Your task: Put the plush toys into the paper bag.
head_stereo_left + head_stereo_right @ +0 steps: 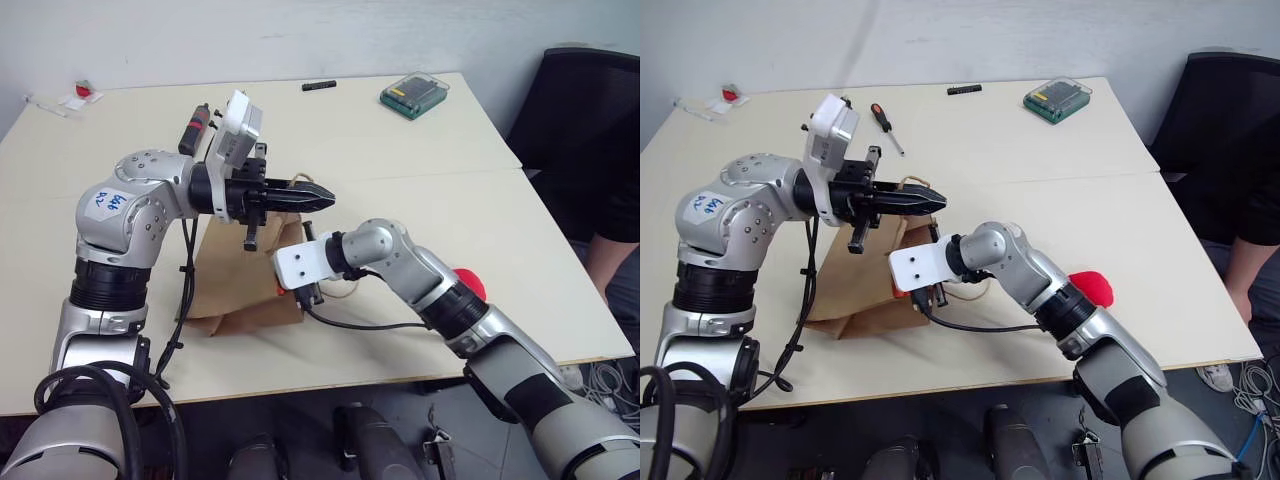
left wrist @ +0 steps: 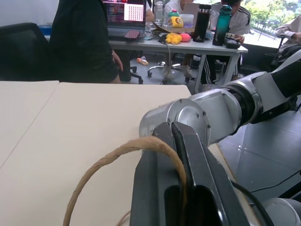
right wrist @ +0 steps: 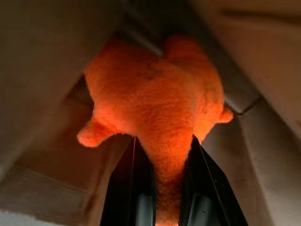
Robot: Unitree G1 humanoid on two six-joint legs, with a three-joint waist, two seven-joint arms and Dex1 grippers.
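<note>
Orange toy at the bag mouth, red toy half hidden

The left claw (image 1: 930, 203), pinched on a cord handle (image 2: 113, 157), holds the paper bag (image 1: 870, 300) on the desk (image 1: 1040, 200). The right claw (image 3: 162, 188) grips the orange plush toy (image 3: 155, 103) between brown paper walls. The red plush toy (image 1: 1092, 286) lies behind the right forearm, near the desk's front edge.

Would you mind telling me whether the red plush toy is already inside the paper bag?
No, the red plush toy lies on the table beside the right arm, outside the paper bag.
</note>
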